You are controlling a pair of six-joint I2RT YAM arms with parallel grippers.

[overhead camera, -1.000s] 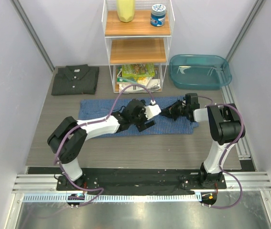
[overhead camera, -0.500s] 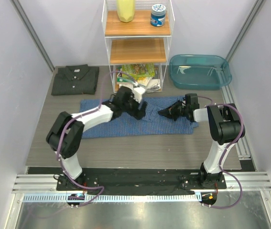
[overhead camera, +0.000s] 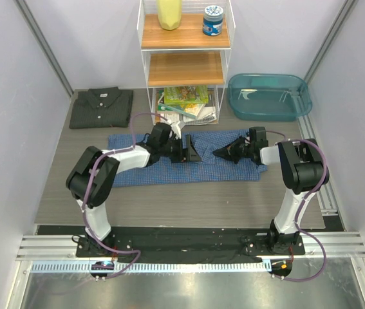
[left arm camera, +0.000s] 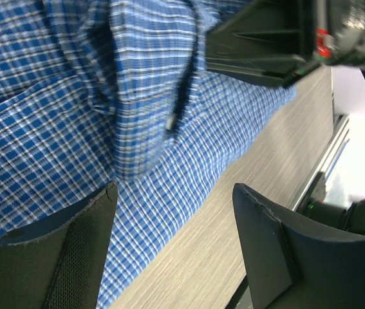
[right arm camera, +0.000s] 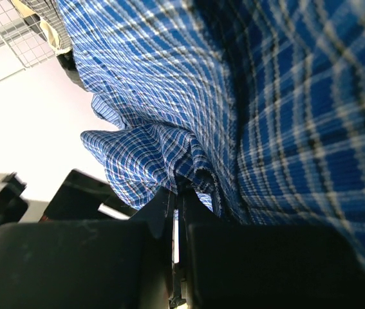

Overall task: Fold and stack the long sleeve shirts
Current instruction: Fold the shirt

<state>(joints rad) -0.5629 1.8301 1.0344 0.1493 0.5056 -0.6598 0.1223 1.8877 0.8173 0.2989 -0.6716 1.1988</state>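
While right gripper pinches blue shirt, left gripper open above

The left gripper turns above the blue shirt to point right along it, and its jaws narrow somewhat.

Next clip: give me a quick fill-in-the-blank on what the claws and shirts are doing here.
The right claw is shut on the ____ checked shirt. The left claw hangs over that shirt with jaws ____. The folded grey shirt lies to the ____ of the wire shelf.
Missing: blue; open; left.
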